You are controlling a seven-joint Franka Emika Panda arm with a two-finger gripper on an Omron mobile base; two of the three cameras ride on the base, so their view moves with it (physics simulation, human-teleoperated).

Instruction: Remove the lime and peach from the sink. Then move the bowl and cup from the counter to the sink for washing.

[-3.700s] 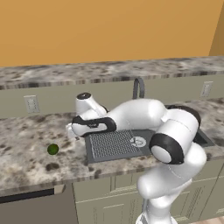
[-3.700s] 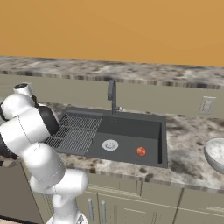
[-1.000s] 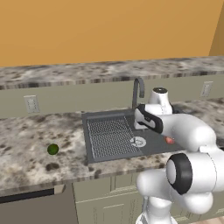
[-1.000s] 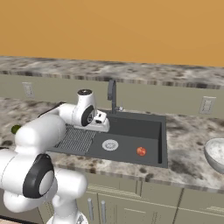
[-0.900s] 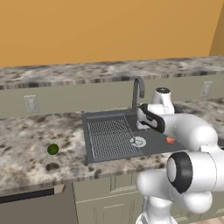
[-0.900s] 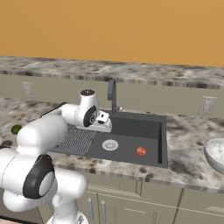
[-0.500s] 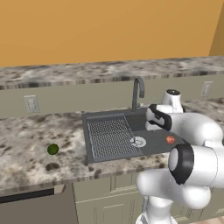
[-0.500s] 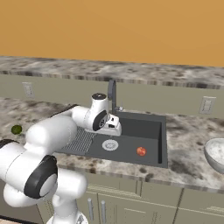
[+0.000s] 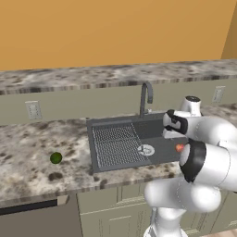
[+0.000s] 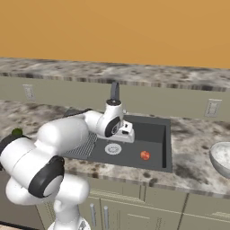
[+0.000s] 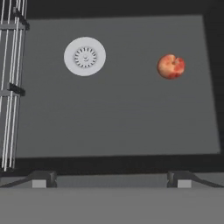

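Room: orange wall above a speckled granite tabletop.
Sink: dark grey rectangular basin — small orange-red peach on its floor.
Lime: dark green ball, on tabletop.
End effector: spread wide — empty, above basin.

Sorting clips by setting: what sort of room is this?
A rendered kitchen, it seems: a dark sink with a curved faucet set into a granite counter, cabinets below.
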